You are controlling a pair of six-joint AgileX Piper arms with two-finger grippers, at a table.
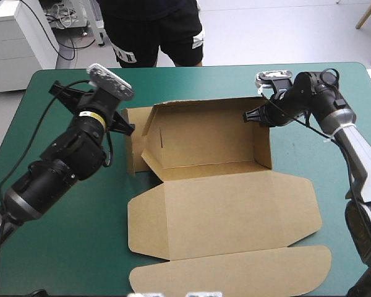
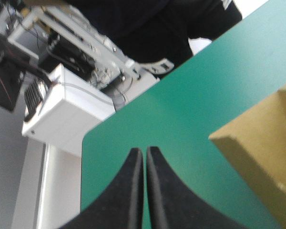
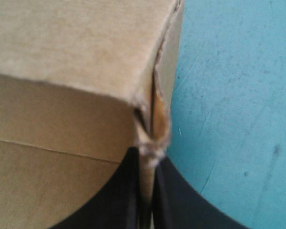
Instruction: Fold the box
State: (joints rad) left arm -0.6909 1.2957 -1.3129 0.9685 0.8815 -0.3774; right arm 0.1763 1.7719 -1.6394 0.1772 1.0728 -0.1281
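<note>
The brown box (image 1: 222,210) lies in the middle of the table, its far walls (image 1: 204,133) raised and its lid flat toward the front. My right gripper (image 1: 248,117) sits at the box's far right corner. In the right wrist view that gripper (image 3: 147,153) is shut on the top edge of the box (image 3: 71,57) where two walls meet. My left gripper (image 1: 128,128) hovers by the box's left side flap (image 1: 133,145). Seen from the left wrist, this gripper (image 2: 144,151) is shut and holds nothing, with a corner of the box (image 2: 264,152) off to one side.
The lid's rounded tuck flap (image 1: 235,272) reaches close to the table's front edge. Teal-green cover (image 1: 62,247) shows on both sides of the box. The table's far left corner (image 2: 93,138) lies ahead of the left gripper.
</note>
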